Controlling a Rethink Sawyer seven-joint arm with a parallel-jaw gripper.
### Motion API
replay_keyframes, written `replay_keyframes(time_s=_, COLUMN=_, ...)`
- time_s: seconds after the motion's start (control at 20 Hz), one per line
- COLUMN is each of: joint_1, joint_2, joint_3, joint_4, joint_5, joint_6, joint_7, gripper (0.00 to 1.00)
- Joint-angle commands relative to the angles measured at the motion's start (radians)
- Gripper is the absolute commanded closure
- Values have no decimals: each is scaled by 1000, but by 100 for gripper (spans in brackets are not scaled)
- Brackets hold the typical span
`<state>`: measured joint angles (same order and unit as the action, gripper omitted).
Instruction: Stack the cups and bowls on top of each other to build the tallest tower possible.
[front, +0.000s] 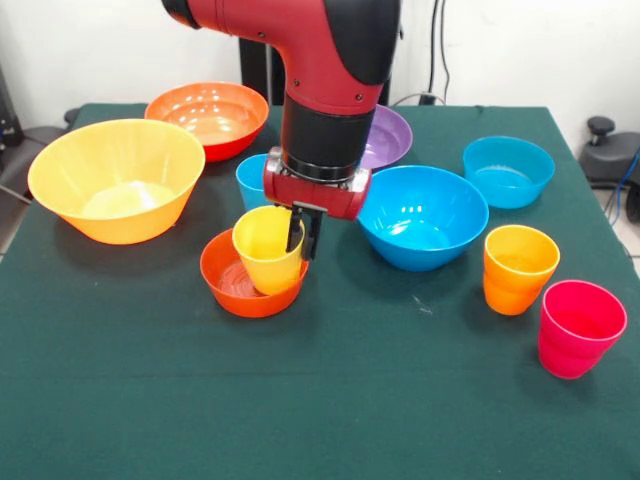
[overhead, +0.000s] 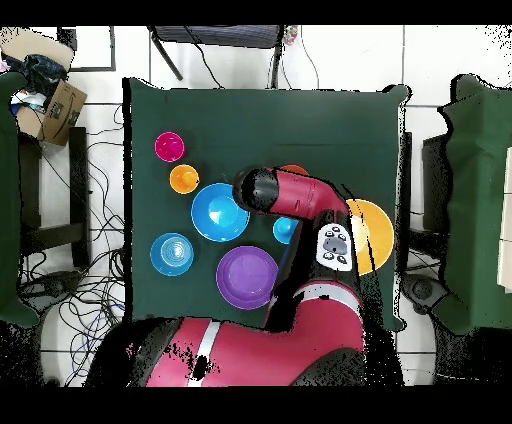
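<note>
On a green-covered table (front: 330, 400), the red arm (front: 335, 70) hangs over the middle while its gripper (front: 303, 230) clamps the rim of the yellow cup (front: 265, 250), one finger inside and one outside, the cup tilted in the small red-orange bowl (front: 240, 285). No tower stands yet. The big light orange bowl (front: 115, 180) sits by the left edge, a red-orange bowl (front: 210, 115) at the far left corner, the large blue bowl (front: 422, 215) right of centre, the purple bowl (front: 390, 135) behind it, the small teal bowl (front: 508, 170) toward the right edge. The orange cup (front: 518, 268) and pink cup (front: 580, 328) wait near the right edge; a blue cup (front: 250, 178) is half hidden behind the arm. Let go at this lean, the yellow cup could likely tip or roll out; a sideways drag might shove the light bowl.
</note>
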<state>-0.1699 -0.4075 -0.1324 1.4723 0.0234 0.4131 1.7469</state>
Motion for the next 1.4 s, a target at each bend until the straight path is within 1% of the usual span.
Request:
replay_keyframes(time_s=0.05, joint_1=-34, joint_2=-3, joint_3=107, joint_4=73, joint_5=20, joint_6=52, joint_7=106, gripper=100)
replay_keyframes(time_s=0.3, joint_1=-62, joint_2=-10, joint_3=145, joint_4=31, joint_5=21, joint_6=35, joint_7=77, gripper=100)
replay_keyframes(time_s=0.35, joint_1=-73, joint_2=-6, joint_3=162, joint_4=16, joint_5=24, joint_6=24, joint_7=72, gripper=100)
replay_keyframes(time_s=0.45, joint_1=-100, joint_2=0, joint_3=207, joint_4=6, joint_5=26, joint_6=-29, joint_7=63, gripper=100)
replay_keyframes(time_s=0.55, joint_1=-116, joint_2=10, joint_3=233, joint_4=-17, joint_5=29, joint_6=-51, joint_7=62, gripper=100)
replay_keyframes(time_s=0.7, joint_1=-104, joint_2=10, joint_3=223, joint_4=-46, joint_5=17, joint_6=-24, joint_7=60, gripper=100)
replay_keyframes(time_s=0.85, joint_1=-84, joint_2=16, joint_3=198, joint_4=-84, joint_5=20, joint_6=20, joint_7=80, gripper=100)
replay_keyframes(time_s=1.2, joint_1=-71, joint_2=10, joint_3=183, joint_4=-127, joint_5=29, joint_6=80, joint_7=90, gripper=100)
replay_keyframes(time_s=1.4, joint_1=-50, joint_2=6, joint_3=157, joint_4=-174, joint_5=23, joint_6=142, joint_7=85, gripper=100)
